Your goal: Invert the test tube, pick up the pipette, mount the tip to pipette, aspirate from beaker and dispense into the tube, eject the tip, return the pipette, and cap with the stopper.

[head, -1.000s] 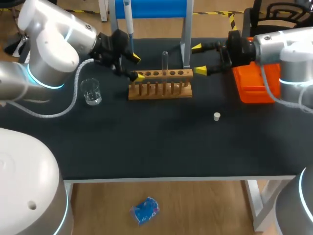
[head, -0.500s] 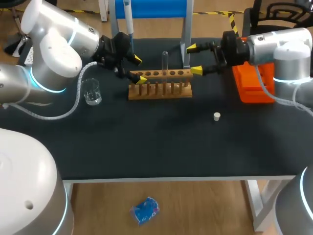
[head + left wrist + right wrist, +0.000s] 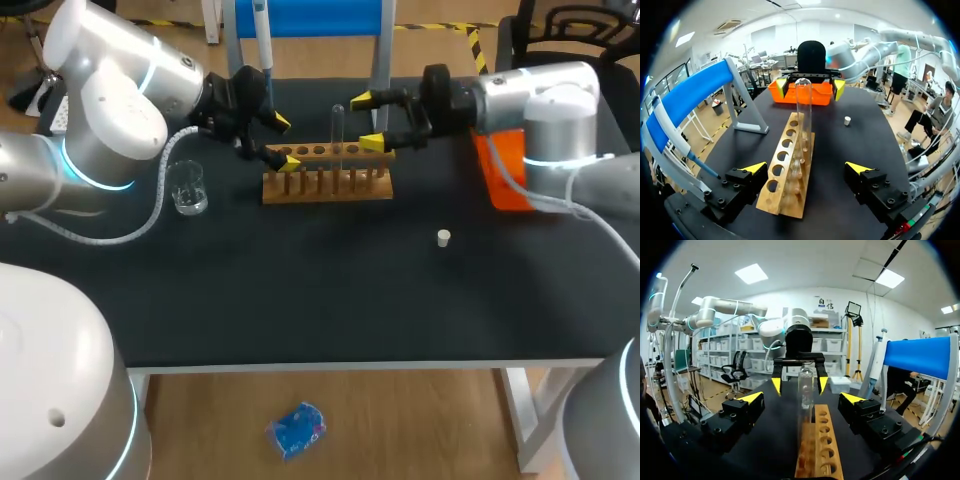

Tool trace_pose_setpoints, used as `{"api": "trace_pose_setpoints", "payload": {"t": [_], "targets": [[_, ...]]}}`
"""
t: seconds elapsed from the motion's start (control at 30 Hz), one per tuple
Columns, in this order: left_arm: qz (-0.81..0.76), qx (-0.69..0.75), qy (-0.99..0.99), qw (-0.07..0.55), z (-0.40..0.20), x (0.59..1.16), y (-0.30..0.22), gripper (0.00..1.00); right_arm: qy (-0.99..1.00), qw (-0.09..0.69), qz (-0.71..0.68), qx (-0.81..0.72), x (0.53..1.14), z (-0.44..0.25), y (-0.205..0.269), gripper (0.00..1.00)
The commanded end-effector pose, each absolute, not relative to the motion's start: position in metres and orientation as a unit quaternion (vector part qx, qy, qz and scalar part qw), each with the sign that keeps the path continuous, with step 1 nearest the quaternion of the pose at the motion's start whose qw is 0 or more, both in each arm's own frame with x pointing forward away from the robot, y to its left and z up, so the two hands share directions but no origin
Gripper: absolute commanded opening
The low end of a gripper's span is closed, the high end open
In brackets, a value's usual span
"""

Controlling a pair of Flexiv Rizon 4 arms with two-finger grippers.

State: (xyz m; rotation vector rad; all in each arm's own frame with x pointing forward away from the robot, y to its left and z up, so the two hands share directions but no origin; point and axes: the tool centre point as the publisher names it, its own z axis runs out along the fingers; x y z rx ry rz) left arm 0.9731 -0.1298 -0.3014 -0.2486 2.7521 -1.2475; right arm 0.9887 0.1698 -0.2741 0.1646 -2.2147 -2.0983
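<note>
While the test tube (image 3: 338, 128) stands upright in a hole near the middle of the wooden rack (image 3: 328, 178), both grippers sit at the rack's two ends with their fingers spread wide and nothing held. In the left wrist view the tube's upper end looks rounded.

The left gripper (image 3: 282, 141) is at the rack's left end. In its own wrist view, the left gripper (image 3: 806, 167) has that end of the rack (image 3: 785, 172) lying between its fingers, closer to one of them. Whether that finger touches the wood cannot be told.

The right gripper (image 3: 366, 122) hangs above the rack's right half, level with the tube's upper part and just beside it. From the right wrist view the tube (image 3: 805, 390) rises ahead of the right gripper (image 3: 801, 398), in line with the gap between the fingers and clear of both.

The glass beaker (image 3: 187, 188) stands off the rack's left end, on the black table (image 3: 320, 300). A small white stopper (image 3: 444, 237) lies in front of the rack, towards its right. Behind the rack the pipette (image 3: 262, 40) hangs on a blue stand (image 3: 310, 15), and an orange box (image 3: 505, 175) sits beyond the rack's right end.
</note>
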Motion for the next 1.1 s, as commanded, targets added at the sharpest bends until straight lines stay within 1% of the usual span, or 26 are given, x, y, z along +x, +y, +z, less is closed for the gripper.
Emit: {"api": "trace_pose_setpoints", "payload": {"t": [0.03, 0.43, 0.47, 0.5, 0.53, 0.57, 0.67, 0.7, 0.73, 0.77, 0.83, 0.9, 1.07, 1.1], "targets": [[-0.41, -0.082, 0.907, 0.054, -0.301, 0.973, -0.13, 1.0, -0.72, 0.062, -0.688, 0.068, 1.0, -0.282, 0.183, 1.0], [-0.41, -0.082, 0.907, 0.054, -0.301, 0.973, -0.13, 1.0, -0.715, 0.079, -0.691, 0.071, 1.002, -0.288, 0.204, 1.0], [-0.41, -0.082, 0.907, 0.054, -0.301, 0.973, -0.13, 1.0, -0.715, 0.079, -0.691, 0.071, 1.0, -0.288, 0.206, 0.97], [-0.41, -0.082, 0.907, 0.054, -0.301, 0.973, -0.13, 1.0, -0.715, 0.08, -0.691, 0.071, 0.999, -0.288, 0.206, 0.9], [-0.41, -0.082, 0.907, 0.054, -0.301, 0.973, -0.13, 1.0, -0.715, 0.08, -0.691, 0.07, 0.998, -0.288, 0.207, 0.76], [-0.41, -0.082, 0.907, 0.054, -0.301, 0.973, -0.13, 1.0, -0.716, 0.08, -0.69, 0.07, 0.998, -0.288, 0.207, 0.7], [-0.41, -0.082, 0.907, 0.054, -0.301, 0.973, -0.13, 1.0, -0.716, 0.079, -0.69, 0.069, 0.996, -0.287, 0.207, 0.69], [-0.41, -0.082, 0.907, 0.054, -0.301, 0.973, -0.13, 1.0, -0.716, 0.079, -0.691, 0.068, 0.995, -0.286, 0.207, 0.6], [-0.41, -0.082, 0.907, 0.054, -0.301, 0.973, -0.13, 1.0, -0.716, 0.078, -0.691, 0.068, 0.994, -0.286, 0.207, 0.56], [-0.41, -0.082, 0.907, 0.054, -0.301, 0.973, -0.13, 1.0, -0.716, 0.077, -0.69, 0.068, 0.993, -0.286, 0.206, 0.5], [-0.41, -0.082, 0.907, 0.054, -0.301, 0.973, -0.13, 1.0, -0.716, 0.077, -0.691, 0.067, 0.993, -0.286, 0.206, 0.49], [-0.41, -0.082, 0.907, 0.054, -0.301, 0.973, -0.13, 1.0, -0.716, 0.077, -0.691, 0.067, 0.992, -0.286, 0.206, 0.45], [-0.41, -0.082, 0.907, 0.054, -0.301, 0.973, -0.13, 1.0, -0.715, 0.079, -0.692, 0.066, 0.99, -0.286, 0.207, 0.44], [-0.41, -0.082, 0.907, 0.054, -0.301, 0.973, -0.13, 1.0, -0.714, 0.08, -0.692, 0.066, 0.99, -0.286, 0.207, 0.41]]}}
